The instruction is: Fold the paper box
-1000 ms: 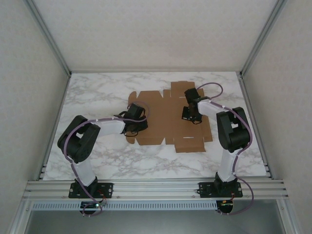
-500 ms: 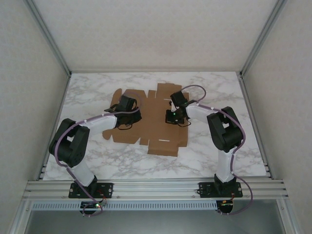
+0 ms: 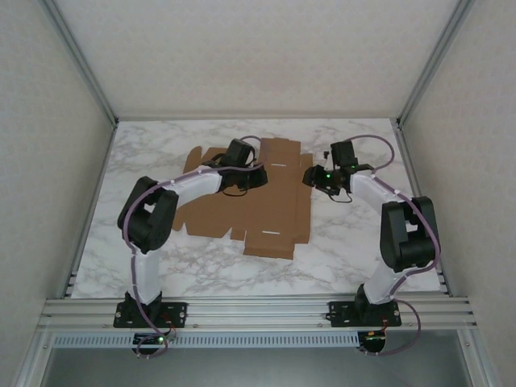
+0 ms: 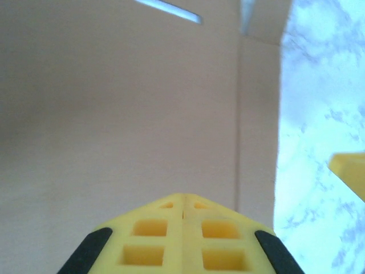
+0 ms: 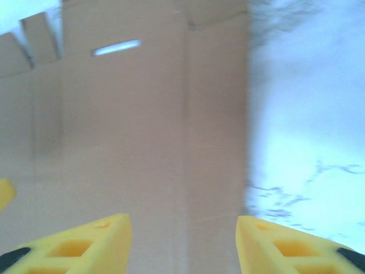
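Seen from above, the paper box lies flat and unfolded on the marble table, with the left gripper over it toward 1 o'clock and the right gripper at its 2 o'clock edge. At the left wrist, the jaws are pressed together over bare cardboard, though the blur hides whether they touch it. At the right wrist, the fingers stand parted around nothing, with marble at 3 o'clock.

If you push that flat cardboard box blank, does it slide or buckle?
Likely slides: the paper box lies flat on the smooth marble table. Probably light and thin, with creases and slots, so lifting one edge would bend a flap, not raise the whole sheet.
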